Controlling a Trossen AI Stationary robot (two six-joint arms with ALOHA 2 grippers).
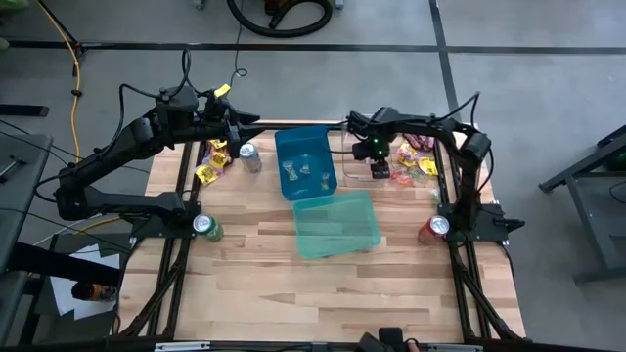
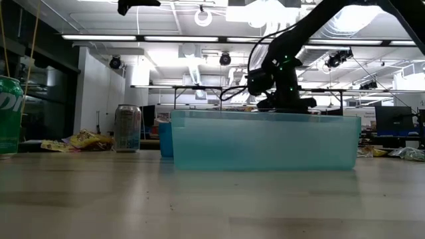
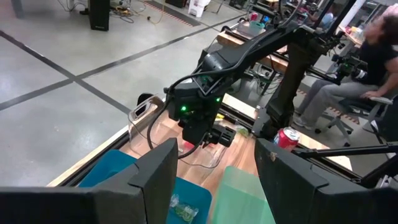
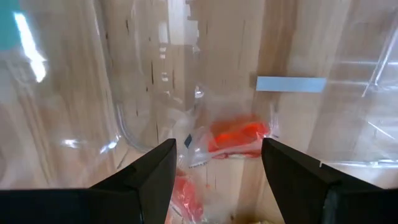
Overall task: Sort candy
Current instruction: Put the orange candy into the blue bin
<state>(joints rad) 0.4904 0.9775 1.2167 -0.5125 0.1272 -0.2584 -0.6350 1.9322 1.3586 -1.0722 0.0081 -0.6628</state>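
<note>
right pincer (image 4: 214,177) spread wide above a red candy (image 4: 239,135), its long axis crossing between the fingers.

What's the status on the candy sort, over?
Right gripper jaws open, over red candy in clear bin. Left gripper jaws open, raised high, left of blue bin. More candy waits near silver can. Nothing blocking.

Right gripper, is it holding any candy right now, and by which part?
Nothing is held. The right gripper is open above a red candy in the clear bin.
</note>
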